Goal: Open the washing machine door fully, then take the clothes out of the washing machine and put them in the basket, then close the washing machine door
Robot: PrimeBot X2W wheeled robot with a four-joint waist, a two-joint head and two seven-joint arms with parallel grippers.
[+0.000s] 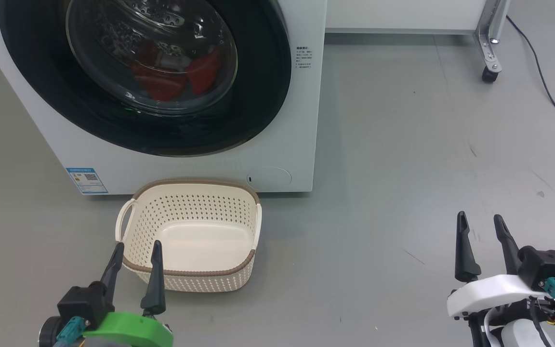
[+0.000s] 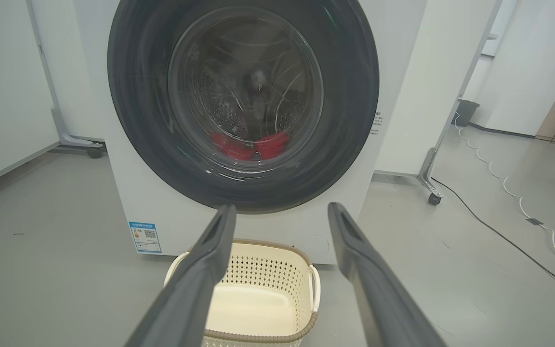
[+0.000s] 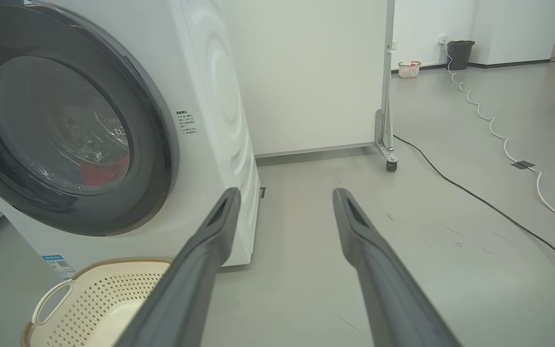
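The white washing machine (image 1: pixel 301 120) (image 2: pixel 403 72) (image 3: pixel 215 106) stands ahead with its round washing machine door (image 1: pixel 258 96) (image 2: pixel 350 96) (image 3: pixel 154 144) shut against the front. Red clothes (image 1: pixel 162 82) (image 2: pixel 246 147) (image 3: pixel 104 171) lie in the drum behind the glass. An empty cream basket (image 1: pixel 188 282) (image 2: pixel 265 332) (image 3: pixel 46 308) sits on the floor right below the door. My left gripper (image 1: pixel 138 244) (image 2: pixel 281 208) hangs open at the basket's near-left rim. Far off on the right, low over the floor, my right gripper (image 1: pixel 480 218) (image 3: pixel 285 193) is open too, holding nothing.
A white partition on a wheeled metal leg (image 1: pixel 492 48) (image 3: pixel 387 120) stands right of the machine. A black cable (image 1: pixel 547 91) (image 3: pixel 475 197) and a white cord (image 3: pixel 489 125) run across the grey floor on the right. A dark bin (image 3: pixel 460 54) stands by the far wall.
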